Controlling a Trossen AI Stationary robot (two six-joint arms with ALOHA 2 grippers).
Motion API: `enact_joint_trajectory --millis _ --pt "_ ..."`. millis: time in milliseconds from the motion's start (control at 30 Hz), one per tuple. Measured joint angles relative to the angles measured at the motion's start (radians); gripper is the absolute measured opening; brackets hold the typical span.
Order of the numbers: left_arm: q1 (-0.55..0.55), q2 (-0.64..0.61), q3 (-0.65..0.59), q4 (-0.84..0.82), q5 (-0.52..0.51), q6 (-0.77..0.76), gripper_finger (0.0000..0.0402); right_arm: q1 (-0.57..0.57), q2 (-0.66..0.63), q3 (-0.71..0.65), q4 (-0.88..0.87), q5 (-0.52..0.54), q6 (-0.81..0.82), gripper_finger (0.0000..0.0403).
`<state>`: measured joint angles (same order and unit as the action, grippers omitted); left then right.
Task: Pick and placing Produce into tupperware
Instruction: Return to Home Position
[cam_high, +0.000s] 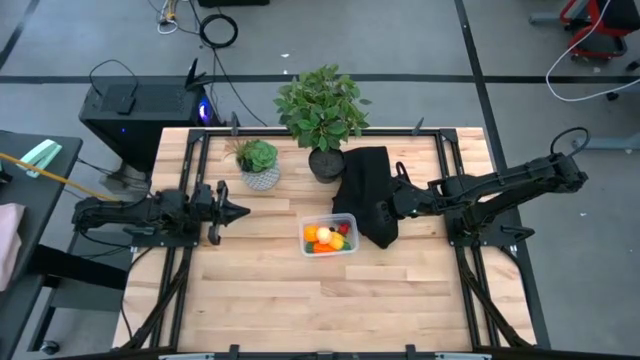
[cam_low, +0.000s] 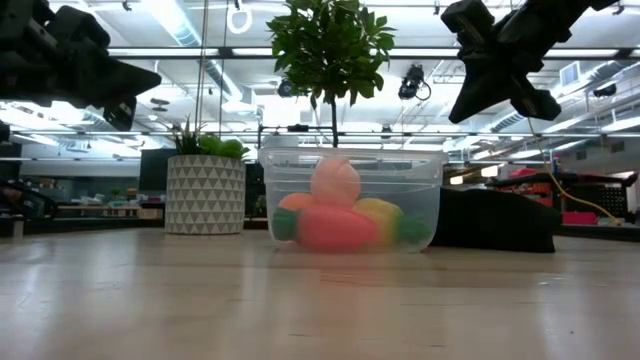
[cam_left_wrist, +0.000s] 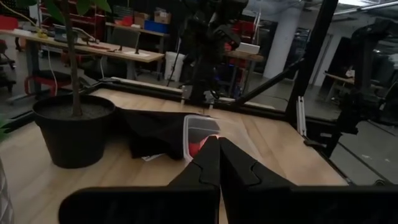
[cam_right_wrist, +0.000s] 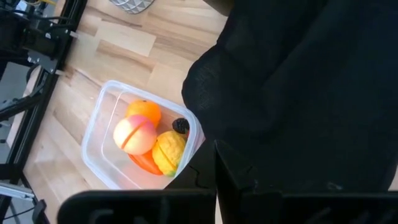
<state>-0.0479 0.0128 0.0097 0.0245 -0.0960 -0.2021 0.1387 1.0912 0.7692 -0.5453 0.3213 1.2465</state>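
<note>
1. A wooden table (cam_high: 250, 300) of light planks fills the middle of the high view.
2. A tall leafy plant (cam_high: 322, 105) in a black pot (cam_high: 326, 165) stands near the table's far edge.
3. A small plant in a white patterned pot (cam_high: 260, 178) stands near it, on its left.
4. A crumpled black cloth (cam_high: 368, 195) lies just beside the black pot.
5. A black computer case (cam_high: 135, 105) sits on the floor beyond the table's far left corner.

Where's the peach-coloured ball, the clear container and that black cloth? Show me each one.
peach-coloured ball (cam_right_wrist: 134, 135): right wrist view, middle of the ball.
clear container (cam_low: 415, 185): low view, bare upper wall.
black cloth (cam_high: 368, 195): high view, centre of the cloth.
</note>
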Motion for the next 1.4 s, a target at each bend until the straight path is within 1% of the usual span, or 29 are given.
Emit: enact_joint_trajectory --millis 167,300,367,467,500,567,667,867,1100,1233,1400 --pt "0.000 0.000 0.000 -0.002 0.004 -0.077 0.0017 0.000 0.000 0.000 0.000 -0.002 -0.047 0.0002" --pt "0.000 0.000 0.000 0.002 0.004 -0.067 0.0032 0.000 0.000 0.000 0.000 0.004 -0.090 0.0001" --pt "0.000 0.000 -0.001 0.019 0.003 -0.068 0.0037 0.002 -0.019 -0.001 -0.001 0.066 -0.104 0.0001" --pt "0.000 0.000 -0.002 0.040 0.000 -0.067 0.0039 0.002 -0.097 -0.001 0.025 0.174 -0.167 0.0001" --pt "0.000 0.000 -0.002 0.056 0.000 -0.067 0.0038 0.002 -0.132 -0.001 0.026 0.199 -0.200 0.0001" --pt "0.000 0.000 -0.002 0.057 0.000 -0.067 0.0035 0.001 -0.214 -0.001 0.019 0.212 -0.278 0.0000" --pt "0.000 0.000 -0.002 0.060 0.001 -0.067 0.0030 -0.017 -0.340 -0.001 0.014 0.185 -0.391 0.0000" --pt "0.000 0.000 -0.002 0.064 0.003 -0.067 0.0023 -0.070 -0.548 -0.050 0.063 0.068 -0.540 0.0000" --pt "0.000 0.000 -0.002 0.066 0.003 -0.067 0.0031 -0.093 -0.730 -0.184 0.206 0.014 -0.611 0.0000" --pt "0.000 0.000 -0.002 0.067 0.003 -0.067 0.0036 -0.093 -0.817 -0.248 0.215 -0.001 -0.629 0.0000" --pt "0.000 0.000 -0.002 0.069 0.004 -0.067 0.0031 -0.093 -0.944 -0.329 0.231 -0.013 -0.656 0.0000"
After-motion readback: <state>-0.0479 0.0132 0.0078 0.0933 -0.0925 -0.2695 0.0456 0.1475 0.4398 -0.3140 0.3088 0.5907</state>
